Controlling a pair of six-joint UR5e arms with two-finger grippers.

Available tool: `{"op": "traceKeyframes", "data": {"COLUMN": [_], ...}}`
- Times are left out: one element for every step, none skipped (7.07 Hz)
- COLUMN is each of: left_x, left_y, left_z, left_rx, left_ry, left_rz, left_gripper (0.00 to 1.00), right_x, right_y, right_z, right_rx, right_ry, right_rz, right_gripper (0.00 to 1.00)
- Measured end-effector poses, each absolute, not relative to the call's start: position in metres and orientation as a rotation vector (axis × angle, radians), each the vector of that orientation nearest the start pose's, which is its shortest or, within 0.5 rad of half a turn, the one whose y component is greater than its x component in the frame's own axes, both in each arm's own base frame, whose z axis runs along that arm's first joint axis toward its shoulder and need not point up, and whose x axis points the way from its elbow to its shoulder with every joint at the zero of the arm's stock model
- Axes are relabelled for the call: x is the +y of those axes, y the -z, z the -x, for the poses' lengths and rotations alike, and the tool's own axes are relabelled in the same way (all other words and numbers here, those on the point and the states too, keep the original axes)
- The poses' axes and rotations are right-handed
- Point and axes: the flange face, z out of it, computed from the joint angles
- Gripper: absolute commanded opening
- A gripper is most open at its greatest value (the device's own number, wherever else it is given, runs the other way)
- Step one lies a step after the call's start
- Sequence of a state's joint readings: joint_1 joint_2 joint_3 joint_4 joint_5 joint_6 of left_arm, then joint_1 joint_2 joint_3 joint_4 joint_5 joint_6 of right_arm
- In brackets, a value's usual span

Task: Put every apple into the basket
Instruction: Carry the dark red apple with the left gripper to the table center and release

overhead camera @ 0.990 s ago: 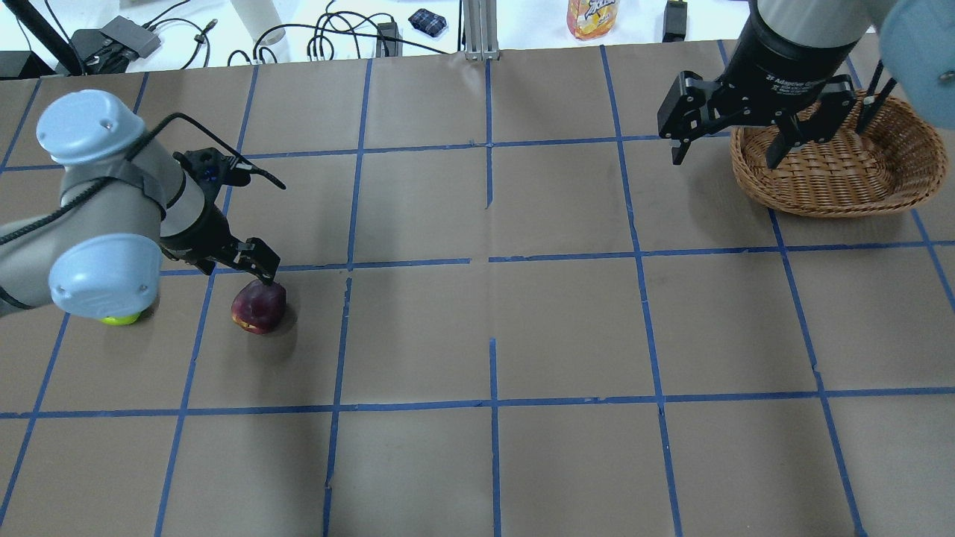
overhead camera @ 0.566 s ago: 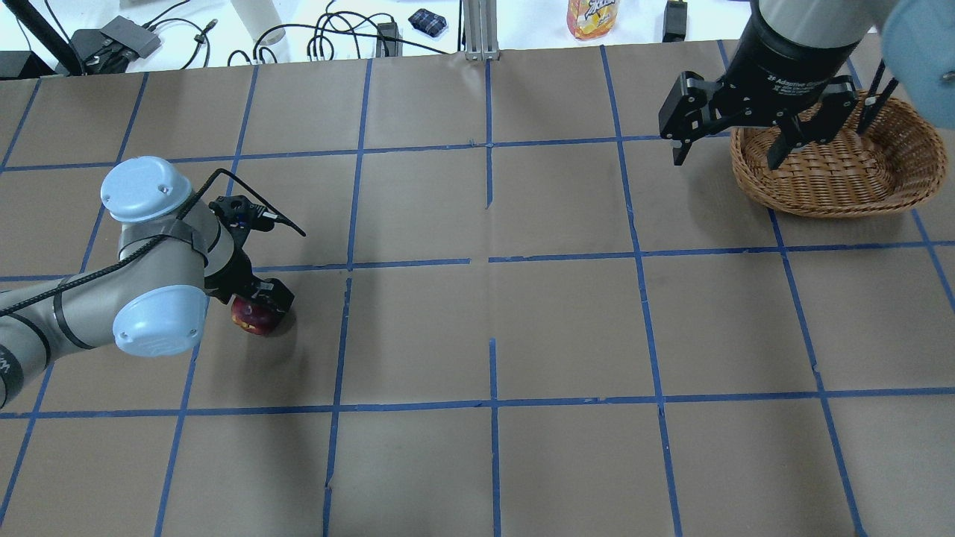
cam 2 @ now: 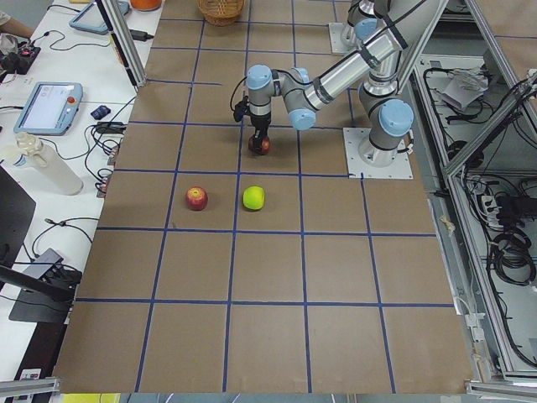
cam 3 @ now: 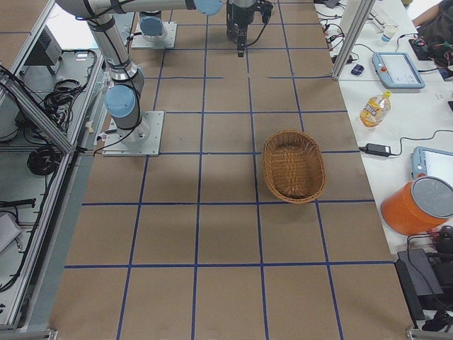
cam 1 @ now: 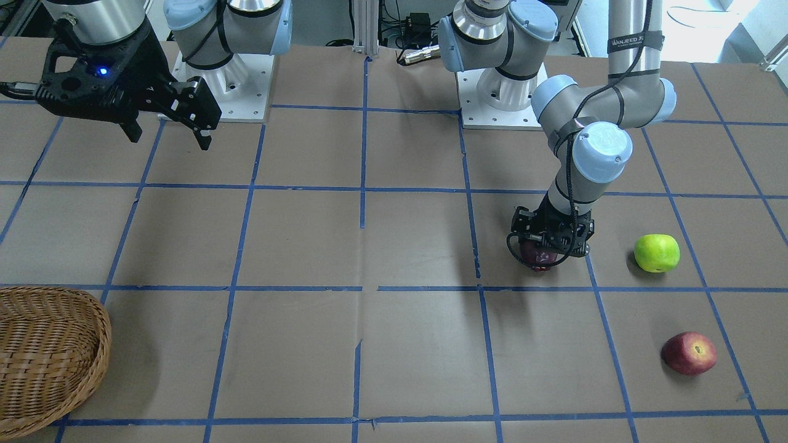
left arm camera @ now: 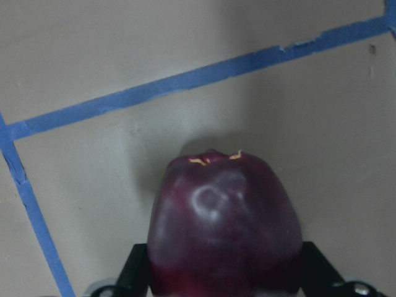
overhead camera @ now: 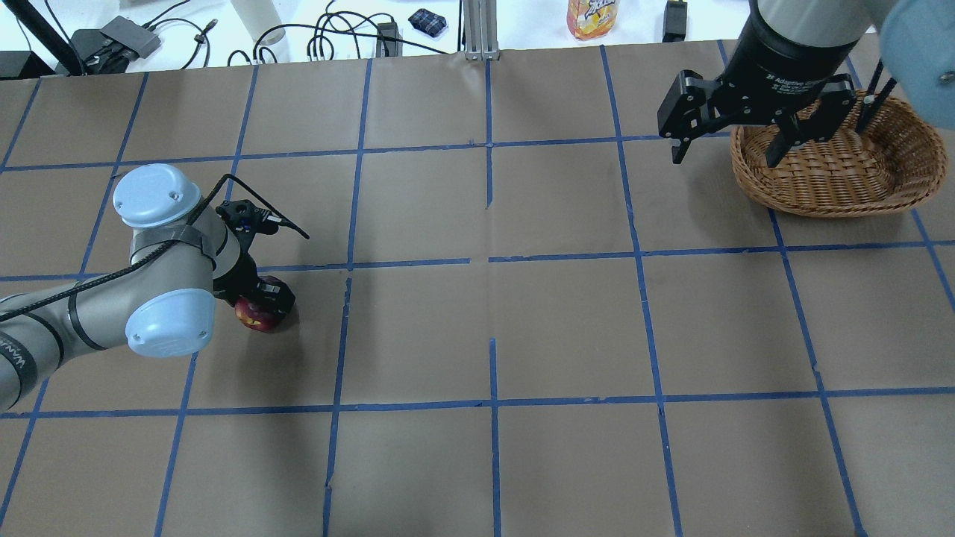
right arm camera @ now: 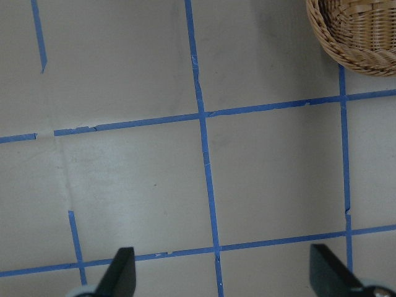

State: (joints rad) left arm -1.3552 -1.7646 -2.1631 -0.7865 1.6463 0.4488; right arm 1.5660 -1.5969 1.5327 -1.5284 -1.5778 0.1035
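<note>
The dark maroon apple (overhead camera: 259,316) rests on the table at the left; it also shows in the front view (cam 1: 538,258) and fills the left wrist view (left arm camera: 226,216). My left gripper (overhead camera: 262,304) is down over it, a finger on each side, closing but not yet shut on it. The yellow-green apple (cam 1: 657,253) and the red apple (cam 1: 689,353) lie on the table beyond my left arm, apart from it. The wicker basket (overhead camera: 835,186) stands at the far right and holds nothing. My right gripper (overhead camera: 727,153) hangs open and empty by the basket's left rim.
A drink bottle (overhead camera: 592,16), cables and small devices lie beyond the table's far edge. The brown table surface (overhead camera: 492,321) is marked with blue tape lines. A tablet and an orange container stand on the side bench in the right exterior view.
My left arm swung in and came down over the maroon apple, and its fingers now sit on both sides of it. The right arm has not moved.
</note>
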Motion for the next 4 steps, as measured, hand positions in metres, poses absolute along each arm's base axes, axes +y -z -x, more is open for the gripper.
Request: {"op": "traceKeyframes", "data": {"left_x": [-0.481, -0.490, -0.497, -0.504], "left_y": [-0.215, -0.230, -0.245, -0.256], "left_z": [0.031, 0.049, 0.082, 0.125], "left_rx": [3.065, 3.106, 3.156, 3.188], "left_ry": [0.015, 0.079, 0.131, 0.165], "left_rz": [-0.251, -0.122, -0.011, 0.092], "left_gripper": [0.42, 0.43, 0.43, 0.43], "right_x": [-0.483, -0.483, -0.483, -0.483], "right_y": [-0.515, -0.515, -0.515, -0.514], "right_z": [-0.130, -0.130, -0.130, -0.130], "right_rx": [3.143, 3.143, 3.143, 3.143], "right_ry": [0.034, 0.036, 0.037, 0.037], "right_rz": [-0.170, -0.169, -0.169, -0.169], "right_gripper": [1.00, 1.00, 1.00, 1.00]}}
